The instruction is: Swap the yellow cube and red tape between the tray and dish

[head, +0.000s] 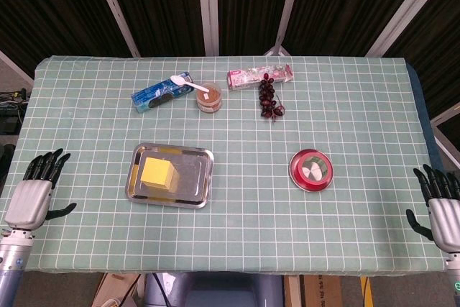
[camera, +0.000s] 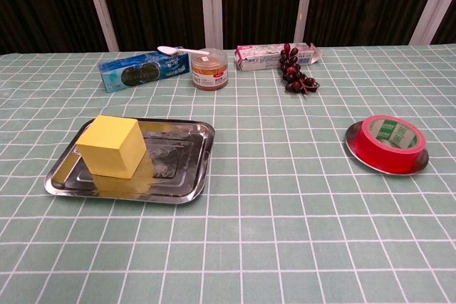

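- Left hand (head: 32, 195), right hand (head: 443, 203): both empty, fingers spread, parked at your table (head: 237, 235) edges, leaving the middle free.
- Yellow cube (camera: 112, 146): in the tray (camera: 182, 194), left part, so your left hand is nearer.
- Red tape (camera: 388, 143): flat in the dish (camera: 422, 164), nearer your right hand.
- Swap: not yet begun.

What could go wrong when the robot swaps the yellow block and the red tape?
1. The red tape nearly covers its small dish, so fingers reaching for it might tip or push the dish.
2. The yellow cube looks wide next to that dish and may overhang or slide off it.
3. Both spots are full: one thing must wait on the table first, or they could collide. The left hand and right hand sit far apart at the edges.
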### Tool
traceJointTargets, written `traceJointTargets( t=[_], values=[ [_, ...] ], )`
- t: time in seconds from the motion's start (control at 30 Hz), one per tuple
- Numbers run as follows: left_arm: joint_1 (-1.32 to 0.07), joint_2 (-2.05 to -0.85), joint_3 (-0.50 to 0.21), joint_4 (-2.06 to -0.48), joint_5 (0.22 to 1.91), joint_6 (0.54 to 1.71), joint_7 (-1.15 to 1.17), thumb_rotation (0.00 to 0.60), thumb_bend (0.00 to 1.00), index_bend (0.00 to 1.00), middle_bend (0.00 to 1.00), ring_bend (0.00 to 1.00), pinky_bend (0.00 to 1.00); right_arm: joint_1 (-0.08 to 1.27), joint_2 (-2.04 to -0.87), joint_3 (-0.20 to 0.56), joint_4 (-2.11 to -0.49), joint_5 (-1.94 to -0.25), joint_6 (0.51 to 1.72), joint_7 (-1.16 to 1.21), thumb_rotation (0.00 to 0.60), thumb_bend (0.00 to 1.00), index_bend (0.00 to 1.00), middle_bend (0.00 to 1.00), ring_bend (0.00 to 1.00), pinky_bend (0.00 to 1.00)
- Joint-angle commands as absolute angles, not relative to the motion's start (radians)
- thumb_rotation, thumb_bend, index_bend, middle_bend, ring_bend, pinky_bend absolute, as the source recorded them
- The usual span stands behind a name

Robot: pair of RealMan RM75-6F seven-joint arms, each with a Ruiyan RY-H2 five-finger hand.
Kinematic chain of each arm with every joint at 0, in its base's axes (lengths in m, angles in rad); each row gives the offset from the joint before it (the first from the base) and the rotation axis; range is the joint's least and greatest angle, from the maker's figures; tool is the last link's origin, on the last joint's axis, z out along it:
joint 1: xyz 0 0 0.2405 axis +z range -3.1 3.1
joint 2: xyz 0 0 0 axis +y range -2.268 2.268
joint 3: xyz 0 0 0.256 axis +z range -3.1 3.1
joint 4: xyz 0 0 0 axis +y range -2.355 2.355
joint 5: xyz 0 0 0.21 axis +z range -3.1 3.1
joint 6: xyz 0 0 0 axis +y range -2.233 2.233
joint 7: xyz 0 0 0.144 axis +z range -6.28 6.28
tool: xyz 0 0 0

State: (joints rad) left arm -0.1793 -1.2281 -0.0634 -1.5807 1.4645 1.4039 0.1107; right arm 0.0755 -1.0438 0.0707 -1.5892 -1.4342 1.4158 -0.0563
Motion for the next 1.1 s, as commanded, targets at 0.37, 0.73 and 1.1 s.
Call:
traceJointTargets(
  t=[0.37,0.73,1.1],
  values=[
    [-0.202,-1.239,-0.049,-1.598,1.490,1.373,0.105,0.600,0.03,0.00,0.00,0.00,0.00,0.073,-1.029,0.072,-1.590,-1.431,1.420,-0.049,0.558,0.40,0.00,0.00,0.00,0.00],
    [-0.323,-1.288,-0.091,-1.613,1.471,1.218,0.047,0.600,0.03,0.00,0.00,0.00,0.00,0.071,-1.017,0.072,-1.597,-1.430,1.425,-0.057,0.568,0.40,0.00,0.00,0.00,0.00],
    [-0.432,-1.363,-0.145,-1.503,1.318,1.036,0.057,0.600,0.03,0.00,0.00,0.00,0.00,0.060,-1.013,0.059,-1.580,-1.440,1.430,-0.041,0.572,0.40,0.00,0.00,0.00,0.00]
  ],
)
